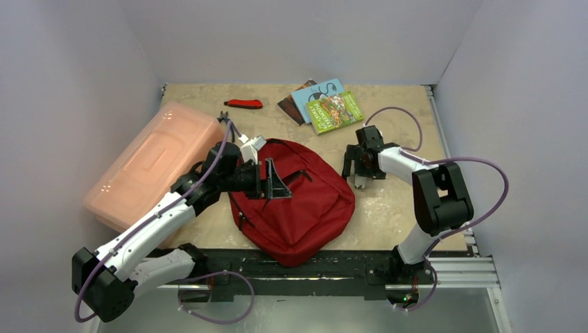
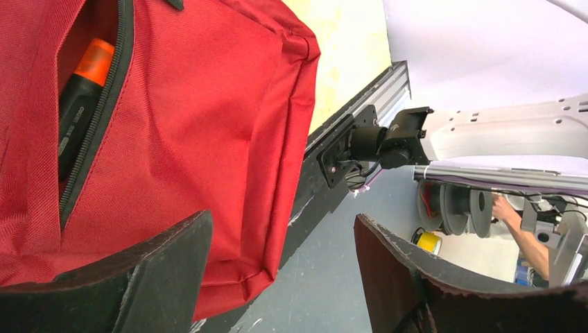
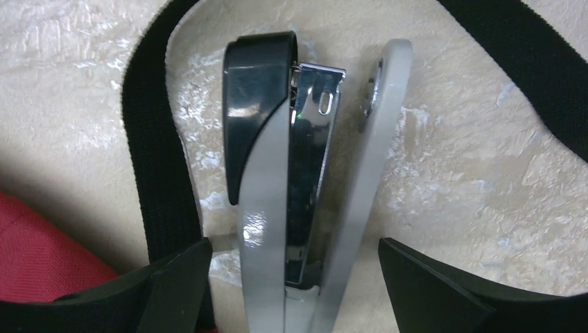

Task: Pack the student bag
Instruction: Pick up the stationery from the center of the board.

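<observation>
At the table's [image 1: 405, 208] middle lies the red bag [image 1: 298, 211], flat, its front pocket [image 2: 97, 104] unzipped and showing a marker [image 2: 83, 87] inside. Over that pocket the left gripper [image 1: 274, 182] hovers, jaws apart and empty, probably placed to keep the opening within reach. Just right of the bag, the right gripper [image 1: 356, 173] hangs over a stapler [image 3: 298, 173] lying inside a loop of the strap [image 3: 149, 159]. Its fingers [image 3: 173, 284] straddle the stapler, spread and not gripping, so a squeeze looks next. The strap sits close enough to snag on the lift.
</observation>
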{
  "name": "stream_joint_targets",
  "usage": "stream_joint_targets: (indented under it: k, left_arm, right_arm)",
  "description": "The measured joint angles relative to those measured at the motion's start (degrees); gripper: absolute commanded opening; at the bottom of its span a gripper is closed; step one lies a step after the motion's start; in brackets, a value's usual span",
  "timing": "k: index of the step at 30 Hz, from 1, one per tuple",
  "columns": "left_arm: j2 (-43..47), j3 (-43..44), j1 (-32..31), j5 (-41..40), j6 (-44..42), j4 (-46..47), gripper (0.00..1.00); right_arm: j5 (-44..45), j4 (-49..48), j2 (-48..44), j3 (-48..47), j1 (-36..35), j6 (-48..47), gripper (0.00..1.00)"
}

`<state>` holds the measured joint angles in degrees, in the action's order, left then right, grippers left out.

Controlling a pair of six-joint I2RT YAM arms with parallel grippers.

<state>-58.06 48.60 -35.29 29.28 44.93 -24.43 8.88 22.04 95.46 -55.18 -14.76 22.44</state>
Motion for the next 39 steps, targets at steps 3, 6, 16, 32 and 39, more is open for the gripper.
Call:
stream_joint_targets:
  k: [3,6,16,32,39]
  left_arm:
    - [0.17,-0.48,0.00,0.02,0.00,-0.04,0.74]
    - [0.22,-0.70,0.00,0.02,0.00,-0.31,0.74]
    - [0.87,-0.72,0.00,0.00,0.00,-0.46,0.74]
    - [9.03,-4.46,0.02,1.25,10.69,11.43,0.76]
    - [15.13,-6.16,0.15,-3.85,16.00,18.53,0.82]
  right_arm:
    - [2.40,-0.44,0.96,-0.11,-1.55,0.33,0.74]
    - [3.21,-0.79,1.03,-0.11,-1.97,1.22,0.50]
    - [4.20,-1.53,-5.14,3.80,-2.03,2.60,0.03]
    - [-46.71,-29.31,-29.46,9.46,-5.66,11.37,0.00]
    - [-61.79,-53.42,-25.64,14.12,-15.45,29.31,0.00]
